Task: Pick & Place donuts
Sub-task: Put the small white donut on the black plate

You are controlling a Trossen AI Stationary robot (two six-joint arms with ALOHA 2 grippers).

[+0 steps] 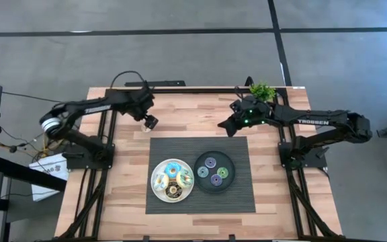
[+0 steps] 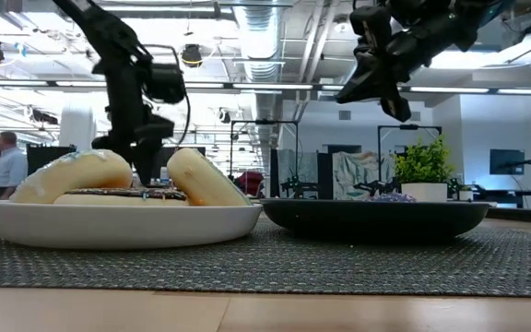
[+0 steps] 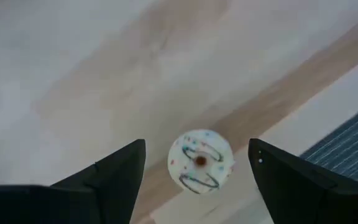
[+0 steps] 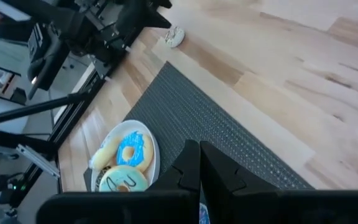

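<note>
**Desk:** Where does the left gripper (image 1: 148, 124) stand?

**Photographer:** Above the bare wooden table (image 1: 180, 114), just off the far left corner of the dark mat (image 1: 237, 195). Its fingers (image 3: 114, 177) are spread wide and hold nothing. Directly below and between them, on the wood, lies the white donut (image 3: 200, 161), iced white with coloured sprinkles and dark squiggles. The mat's edge shows just beyond one fingertip.

**Desk:** And the right gripper (image 1: 226, 128)?

**Photographer:** Raised over the mat's far right corner, well clear of the surface in the low view. Its two fingers (image 4: 191, 168) are pressed together, with nothing between them.

**Desk:** The rest of the donuts?

**Photographer:** Nearer the front edge than either gripper. The white plate (image 1: 156, 189) sits in front of the left gripper and carries four larger ones: a blue donut (image 4: 131, 150), a pale green donut (image 4: 123, 180), a pale yellow donut and a chocolate-brown donut (image 1: 174, 191), crowded and touching. The black plate (image 1: 200, 161) lies in front of the right gripper, just beside the white one, with four small donuts (image 1: 215, 171) spaced apart inside it: purple, blue, green, and a fourth whose colour I cannot tell.

**Desk:** Anything behind?

**Photographer:** A small potted plant (image 1: 263, 91) at the table's far edge, just behind the right gripper.
</note>
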